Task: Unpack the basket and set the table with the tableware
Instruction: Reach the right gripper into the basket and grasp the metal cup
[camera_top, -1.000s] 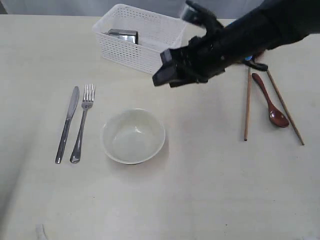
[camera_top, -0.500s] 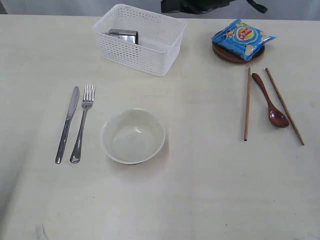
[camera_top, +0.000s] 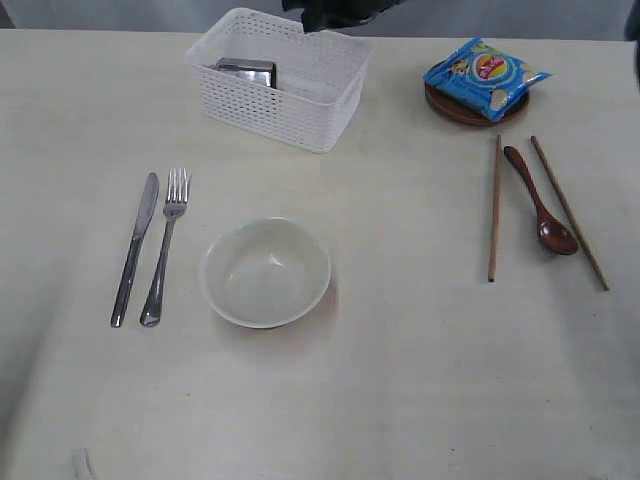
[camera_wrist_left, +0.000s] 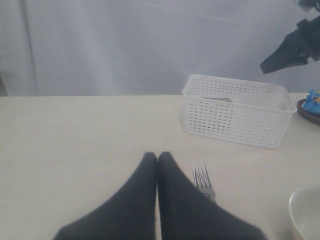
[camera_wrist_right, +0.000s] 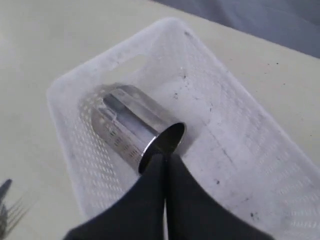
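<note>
The white basket (camera_top: 300, 70) stands at the table's (camera_top: 400, 380) far side with the steel mug (camera_top: 247, 70) lying on its side inside. In the right wrist view my right gripper (camera_wrist_right: 165, 157) is shut and empty, hovering over the mug's (camera_wrist_right: 132, 125) open mouth in the basket (camera_wrist_right: 240, 150). Only a dark part of that arm (camera_top: 335, 12) shows above the basket. My left gripper (camera_wrist_left: 157, 156) is shut and empty above the table beside the fork (camera_wrist_left: 202, 180). Knife (camera_top: 135, 248), fork (camera_top: 165, 245), bowl (camera_top: 266, 272), chopsticks (camera_top: 494, 208), spoon (camera_top: 540, 205) lie on the table.
A blue chip bag (camera_top: 485, 72) lies on the brown plate (camera_top: 455, 112) at the far right. The second chopstick (camera_top: 568, 212) lies right of the spoon. The left wrist view shows the basket (camera_wrist_left: 237, 110), the bowl's rim (camera_wrist_left: 306, 212) and a grey curtain behind.
The right arm pulled back from just right of the basket to the far edge, then shifted left above the basket. The chip bag and plate came into view. Nothing on the table moved.
</note>
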